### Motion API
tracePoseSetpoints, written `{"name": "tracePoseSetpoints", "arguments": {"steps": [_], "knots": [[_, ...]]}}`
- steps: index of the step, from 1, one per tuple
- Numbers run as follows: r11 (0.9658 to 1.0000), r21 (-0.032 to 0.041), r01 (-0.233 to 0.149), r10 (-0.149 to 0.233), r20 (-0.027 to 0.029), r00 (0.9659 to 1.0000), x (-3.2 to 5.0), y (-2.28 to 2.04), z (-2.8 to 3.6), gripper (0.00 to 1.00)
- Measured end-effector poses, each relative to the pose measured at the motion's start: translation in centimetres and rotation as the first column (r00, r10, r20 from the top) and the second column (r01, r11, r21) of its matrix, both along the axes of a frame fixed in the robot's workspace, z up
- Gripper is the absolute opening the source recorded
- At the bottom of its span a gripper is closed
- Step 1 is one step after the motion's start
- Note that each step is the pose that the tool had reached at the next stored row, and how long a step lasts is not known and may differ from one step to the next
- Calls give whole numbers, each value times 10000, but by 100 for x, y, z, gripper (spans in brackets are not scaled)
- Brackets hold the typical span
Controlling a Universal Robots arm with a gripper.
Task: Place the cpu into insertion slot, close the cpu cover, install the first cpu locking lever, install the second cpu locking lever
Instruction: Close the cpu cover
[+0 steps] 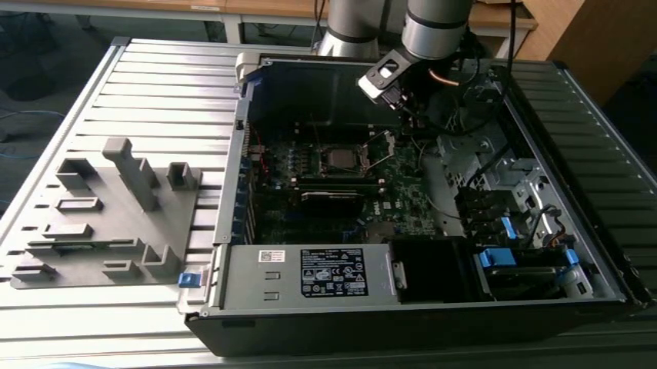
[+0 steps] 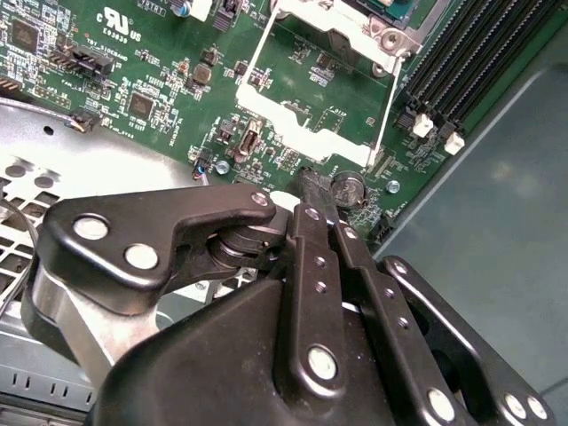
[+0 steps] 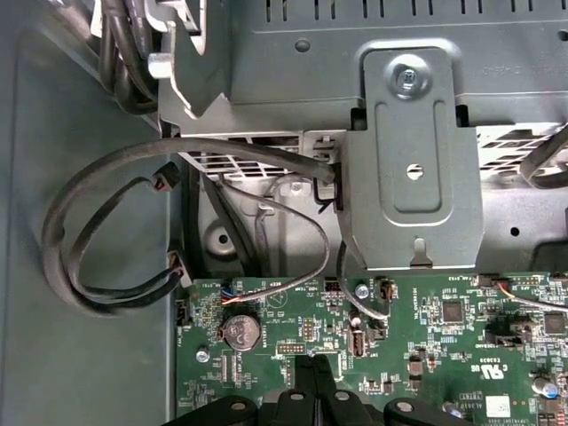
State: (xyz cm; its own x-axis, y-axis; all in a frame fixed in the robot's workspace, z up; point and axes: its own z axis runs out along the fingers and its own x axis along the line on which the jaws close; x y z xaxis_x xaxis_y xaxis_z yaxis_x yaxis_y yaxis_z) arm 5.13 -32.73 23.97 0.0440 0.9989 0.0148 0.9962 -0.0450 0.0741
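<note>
Gripper [image 2: 311, 184], seemingly pinched together, hangs beside the coin battery [image 2: 350, 189].

Socket [image 1: 339, 157] was clear from above. Raised cover [image 2: 306, 127] blocked its side toward the gripper [image 2: 309, 184], which sat just beside it at the board [image 2: 151, 84] edge. Cables [image 1: 462, 104] and drive cage [image 1: 503, 184] crowded the exterior view's right; memory stick [image 1: 331, 192] lay just beside the socket. Bracket [image 3: 413, 169] and cable loops [image 3: 98, 240] walled the board edge past the gripper in the first wrist view.

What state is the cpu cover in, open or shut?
Open: in the exterior view the cover stands tilted up beside the slot, not flat over it.
</note>
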Motion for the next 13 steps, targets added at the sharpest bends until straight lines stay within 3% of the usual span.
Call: {"name": "tracePoseSetpoints", "arguments": {"steps": [3, 4, 5, 6, 13], "knots": [[10000, 0, 1, -1, -10, 10000, 1, 0, -1, 11], [10000, 4, -1, 1, -113, 9999, 3, 0, -2, 11], [10000, 1, -1, 1, -266, 9996, 6, 0, -3, 11], [10000, 0, 0, 0, -315, 9995, 6, 0, -3, 11], [10000, -3, 1, -1, -320, 9995, 6, 0, -4, 11]]}}
